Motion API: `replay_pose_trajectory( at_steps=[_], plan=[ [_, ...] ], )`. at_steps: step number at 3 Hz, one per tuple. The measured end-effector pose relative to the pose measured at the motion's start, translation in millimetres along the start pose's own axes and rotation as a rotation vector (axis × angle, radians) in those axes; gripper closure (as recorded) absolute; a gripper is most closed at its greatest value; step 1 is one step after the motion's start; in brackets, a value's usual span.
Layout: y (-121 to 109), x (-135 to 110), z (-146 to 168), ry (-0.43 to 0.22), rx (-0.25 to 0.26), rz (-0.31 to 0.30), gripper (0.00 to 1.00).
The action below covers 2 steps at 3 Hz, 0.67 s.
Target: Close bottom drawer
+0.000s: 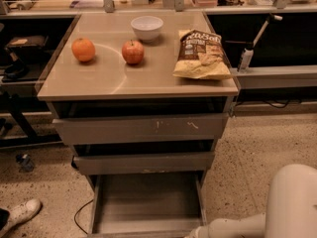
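Narrow grey-beige bottom drawer hangs wide open, low centre | white arm's gripper sits at its front right corner, grip state: cannot tell | closing push would run straight back, into the tan-topped cabinet.

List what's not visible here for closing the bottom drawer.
- Gripper: out of the camera view; the arm runs off the bottom edge beside the drawer's right front corner.
- Bottom drawer: front face cut off by the bottom edge, so its full extension is unclear.
- Insides of the top drawer and middle drawer: hidden in shadow under the tabletop.
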<state>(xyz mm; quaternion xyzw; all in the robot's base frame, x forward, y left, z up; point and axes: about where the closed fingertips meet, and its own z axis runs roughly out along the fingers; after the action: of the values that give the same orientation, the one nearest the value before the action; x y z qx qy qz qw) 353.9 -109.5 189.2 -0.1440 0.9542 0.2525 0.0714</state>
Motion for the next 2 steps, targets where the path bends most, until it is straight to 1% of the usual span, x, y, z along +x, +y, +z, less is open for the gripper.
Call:
replay_pose_trajectory(
  at_steps=[1, 2],
  plan=[
    [-6, -1, 17, 0.002, 0.005, 0.027, 1.00],
    [-16, -19, 15, -0.040, 0.027, 0.037, 1.00]
  ],
)
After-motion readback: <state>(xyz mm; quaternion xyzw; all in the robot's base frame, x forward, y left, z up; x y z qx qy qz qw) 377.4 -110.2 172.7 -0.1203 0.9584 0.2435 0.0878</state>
